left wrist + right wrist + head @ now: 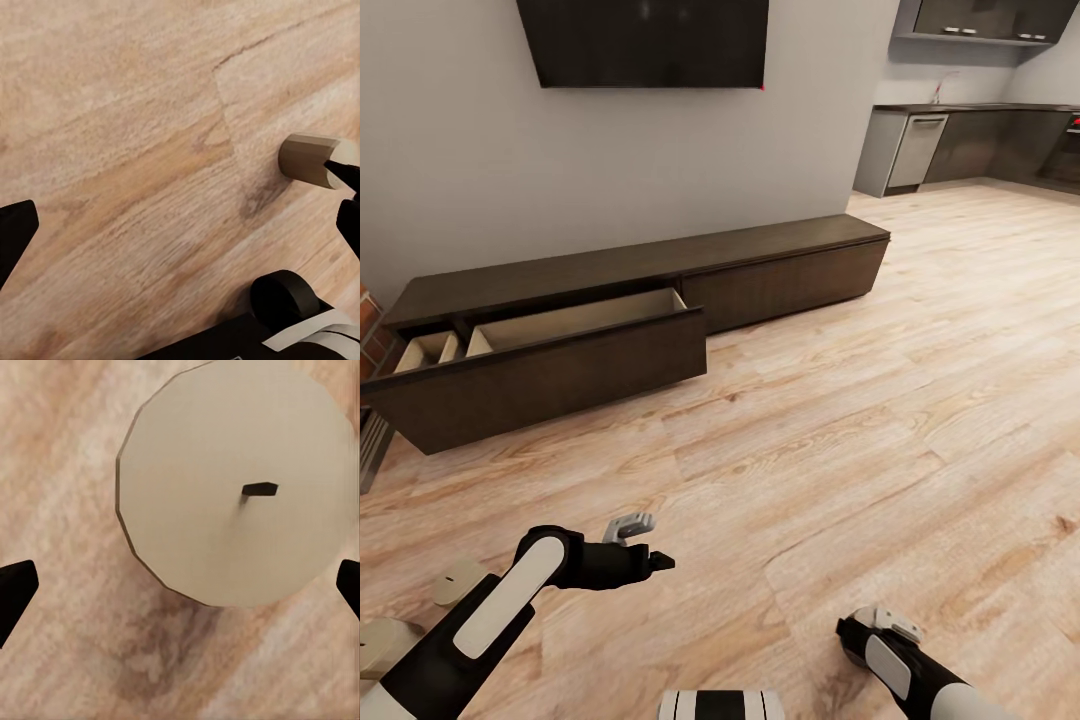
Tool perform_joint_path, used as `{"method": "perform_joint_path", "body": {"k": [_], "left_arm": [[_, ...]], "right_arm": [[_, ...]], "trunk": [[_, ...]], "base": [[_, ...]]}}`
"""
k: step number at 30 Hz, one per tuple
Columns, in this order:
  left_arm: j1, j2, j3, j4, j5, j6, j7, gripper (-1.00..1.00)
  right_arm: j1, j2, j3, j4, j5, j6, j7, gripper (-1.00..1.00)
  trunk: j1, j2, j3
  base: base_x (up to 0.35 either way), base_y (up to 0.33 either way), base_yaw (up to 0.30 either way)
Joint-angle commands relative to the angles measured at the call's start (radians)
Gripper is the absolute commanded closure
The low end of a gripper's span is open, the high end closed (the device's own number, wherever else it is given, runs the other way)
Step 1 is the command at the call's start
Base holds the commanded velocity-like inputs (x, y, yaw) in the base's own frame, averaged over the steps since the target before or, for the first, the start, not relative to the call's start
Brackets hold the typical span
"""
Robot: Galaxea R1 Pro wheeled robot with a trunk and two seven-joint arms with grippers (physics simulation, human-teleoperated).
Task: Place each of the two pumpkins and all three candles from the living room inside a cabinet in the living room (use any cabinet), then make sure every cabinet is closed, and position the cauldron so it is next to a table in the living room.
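Observation:
The cabinet (pixel 660 290) runs along the wall under the TV, its left drawer (pixel 550 375) pulled out and showing pale tan compartments with nothing in them. Two beige candles (pixel 460 580) (pixel 382 645) stand on the floor beside my left arm. My left gripper (pixel 645 545) (pixel 184 217) hangs open above bare planks, with a candle (pixel 307 159) off to one side of it. My right gripper (pixel 870 630) (pixel 180 585) is open directly over a third candle (pixel 236 480), seen end-on with its black wick, fingertips apart from it. The pumpkins, cauldron and table are out of view.
A black TV (pixel 645 40) hangs on the grey wall. Brick (pixel 370 330) shows at the far left edge. Light wood plank floor (pixel 880 400) stretches toward the dark kitchen cupboards (pixel 970 140) at the back right.

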Motion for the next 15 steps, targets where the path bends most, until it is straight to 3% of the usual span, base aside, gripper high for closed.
{"method": "perform_joint_path", "body": {"k": [1, 15], "left_arm": [[-0.001, 0.001, -0.001, -0.001, 0.01, -0.001, 0.01, -1.0], [-0.001, 0.001, 0.0, -0.001, 0.01, -0.001, 0.01, -1.0]], "right_arm": [[0.0, -0.002, 0.008, -0.003, -0.005, 0.006, -0.008, -1.0], [-0.002, -0.004, 0.006, -0.007, -0.006, 0.005, -0.065, -1.0]], "trunk": [[0.0, 0.0, -0.001], [0.0, 0.0, -0.001]], "base": [[0.0, 0.0, 0.0], [0.0, 0.0, 0.0]]}}
